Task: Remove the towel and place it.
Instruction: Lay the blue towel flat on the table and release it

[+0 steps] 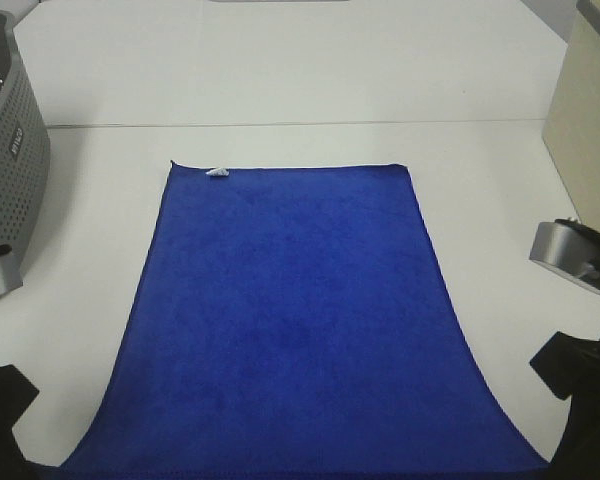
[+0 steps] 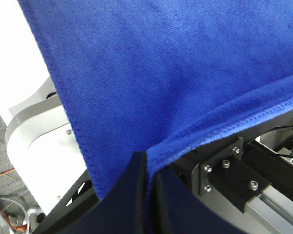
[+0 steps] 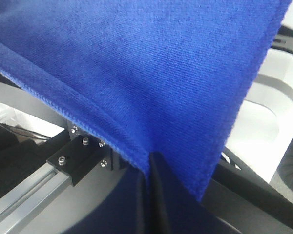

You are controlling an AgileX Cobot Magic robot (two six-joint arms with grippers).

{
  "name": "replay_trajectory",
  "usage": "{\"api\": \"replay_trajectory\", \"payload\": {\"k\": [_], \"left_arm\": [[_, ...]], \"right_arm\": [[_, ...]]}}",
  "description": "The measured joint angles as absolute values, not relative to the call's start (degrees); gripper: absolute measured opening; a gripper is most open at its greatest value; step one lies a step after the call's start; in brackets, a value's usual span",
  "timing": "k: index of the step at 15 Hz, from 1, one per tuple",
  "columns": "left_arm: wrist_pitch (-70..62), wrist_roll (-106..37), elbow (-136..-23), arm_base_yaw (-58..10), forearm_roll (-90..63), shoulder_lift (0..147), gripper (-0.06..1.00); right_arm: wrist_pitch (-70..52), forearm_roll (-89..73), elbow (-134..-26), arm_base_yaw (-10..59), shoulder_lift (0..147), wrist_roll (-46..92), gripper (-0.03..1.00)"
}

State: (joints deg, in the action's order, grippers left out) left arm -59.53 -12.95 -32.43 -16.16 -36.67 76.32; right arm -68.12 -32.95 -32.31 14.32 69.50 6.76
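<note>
Towel (image 1: 290, 320) lies spread, near corners pinched in both jaws (basket (image 1: 20, 170) well off its left edge).

The high camera looks steeply down from far off over the large rectangular royal-blue plush towel (image 1: 290, 320). Each wrist camera sits just behind its tool, the left gripper (image 2: 149, 165) and the right gripper (image 3: 150, 161). It faces along the black fingers, very near. All three views share the towel.

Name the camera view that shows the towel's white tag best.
The exterior high view: the white tag lies on the far edge of the towel. Both wrist views show only blue cloth near a corner, no tag.
</note>
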Motion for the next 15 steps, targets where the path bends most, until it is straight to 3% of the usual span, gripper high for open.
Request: {"api": "replay_trajectory", "payload": {"k": [15], "left_arm": [[-59.01,-16.21,-32.26,-15.87,-35.92,94.54,0.00]], "right_arm": [[-66.58,-36.73,-32.20,13.92,92.30,13.98,0.01]]}}
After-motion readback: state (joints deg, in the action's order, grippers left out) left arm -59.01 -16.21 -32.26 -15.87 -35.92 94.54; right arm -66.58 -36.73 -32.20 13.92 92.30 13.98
